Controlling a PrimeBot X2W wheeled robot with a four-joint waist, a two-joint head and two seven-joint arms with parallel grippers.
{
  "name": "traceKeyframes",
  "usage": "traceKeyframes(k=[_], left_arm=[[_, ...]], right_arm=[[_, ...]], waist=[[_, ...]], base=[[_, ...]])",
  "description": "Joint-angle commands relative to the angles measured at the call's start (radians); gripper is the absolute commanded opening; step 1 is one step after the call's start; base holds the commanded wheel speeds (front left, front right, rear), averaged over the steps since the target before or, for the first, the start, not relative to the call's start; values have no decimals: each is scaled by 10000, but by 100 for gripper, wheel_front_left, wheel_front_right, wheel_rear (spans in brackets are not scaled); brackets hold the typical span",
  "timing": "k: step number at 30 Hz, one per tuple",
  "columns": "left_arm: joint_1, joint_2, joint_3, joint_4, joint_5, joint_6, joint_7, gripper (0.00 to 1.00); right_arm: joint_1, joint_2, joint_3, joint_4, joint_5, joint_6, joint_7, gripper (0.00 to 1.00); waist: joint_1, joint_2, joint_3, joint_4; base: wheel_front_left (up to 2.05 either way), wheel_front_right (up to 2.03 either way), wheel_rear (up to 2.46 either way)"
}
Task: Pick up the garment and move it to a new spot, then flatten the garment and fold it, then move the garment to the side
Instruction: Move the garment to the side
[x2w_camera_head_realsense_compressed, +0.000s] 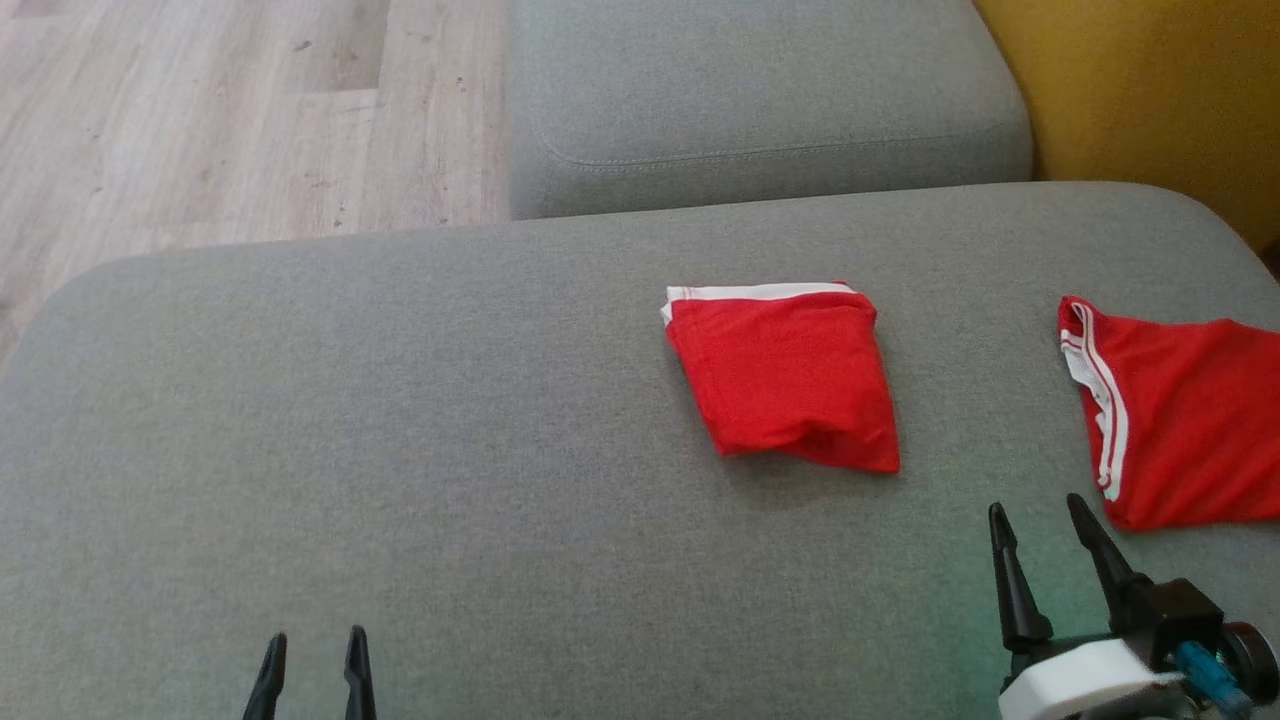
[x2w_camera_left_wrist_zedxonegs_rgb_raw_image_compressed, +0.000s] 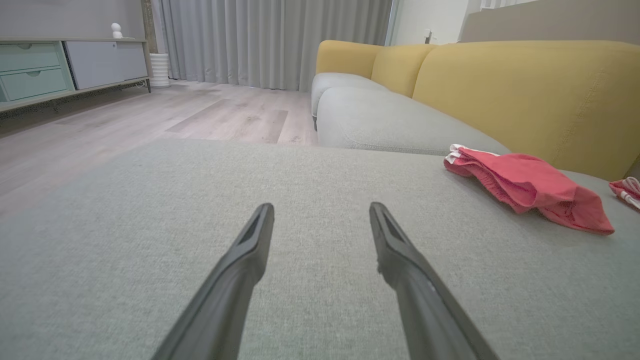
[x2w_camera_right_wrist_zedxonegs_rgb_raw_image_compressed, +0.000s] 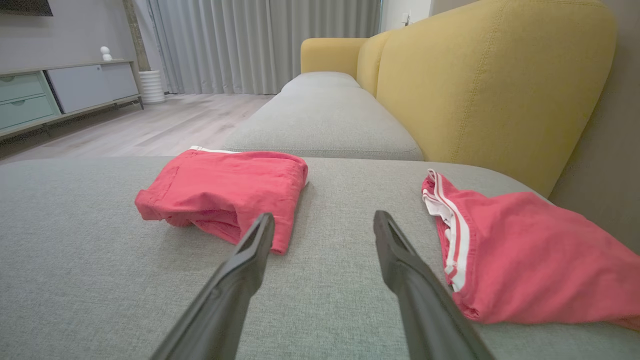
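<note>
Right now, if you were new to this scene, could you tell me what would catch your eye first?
The folded red garment stands out most, lying near the middle of the grey cushion. A second red garment with white stripes lies folded at the cushion's right edge, close to the open right gripper but not touching it. Behind both rises the mustard-yellow sofa back.

free: left half and near edge of the grey seat cushion (x2w_camera_head_realsense_compressed: 400, 450), open fabric | obstacle: folded red garment (x2w_camera_head_realsense_compressed: 785, 375) right of centre, nearer the far edge | obstacle: second red garment (x2w_camera_head_realsense_compressed: 1180, 420) at the right edge | gap: open strip between the two garments | limit: yellow backrest (x2w_camera_head_realsense_compressed: 1150, 90) beyond the far right corner
</note>
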Motion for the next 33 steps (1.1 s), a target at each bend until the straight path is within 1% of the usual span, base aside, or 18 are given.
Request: traceKeyframes(k=[1,11,14,15,17,19,20,23,25,27,29,30,33], left_arm=[[-260,-15,396,-263,20,35,-53,100],[-276,-15,409,-292,16,11,-53,100],[-322,-15,388,-325,3,14,-53,100],[-340,-15,374,-338,2,12,-53,100],[-390,-15,321,-355,9,-3,-53,100],[-478,-15,235,-364,25,-25,-53,100],[-537,-15,173,-363,33,-38,-53,100],[-819,-15,-80,-375,29,-79,-53,100],[-1109,-15,-353,-344,17,-114,-53,100],[-1384,-15,-617,-281,-33,-140,-53,100],[-1557,-15,-850,-180,-87,-140,-53,100],[-1617,-15,-954,-148,-116,-125,-53,100],[-1707,-15,-1176,-66,-167,-65,-53,100]], right_arm=[[-465,-56,236,-267,-59,67,-108,100],[-514,-40,311,-167,-35,67,-108,100],[-760,65,273,-114,552,67,-76,100],[-970,114,243,-147,964,67,108,100],[-1547,183,283,-295,2013,67,1001,100],[-2348,239,-60,-526,3151,67,2093,100],[-2747,261,-313,-487,3580,67,2821,100],[-3995,287,-631,27,4096,67,5183,100],[-4805,238,-876,682,3806,67,6372,100],[-5482,254,-1155,1432,3679,67,7135,100],[-5931,156,-1228,2184,3105,67,7421,100],[-6107,155,-1339,2547,2995,67,7477,100],[-6466,109,-1759,3519,2509,67,7376,100]], waist=[[1,0,-8,35],[1,0,8,240],[1,0,98,261],[1,0,139,264],[1,0,248,279],[1,0,389,335],[1,0,479,391],[1,0,968,643],[1,0,1359,927],[1,0,1686,1226],[1,0,1892,1522],[1,0,1989,1663],[1,0,2185,2020]], base=[[0,0,0],[0,0,0],[0,0,0],[0,0,0],[0,0,0],[0,0,0],[0,0,0],[0,0,0],[0,0,0],[0,0,0],[0,0,0],[0,0,0],[0,0,0]])
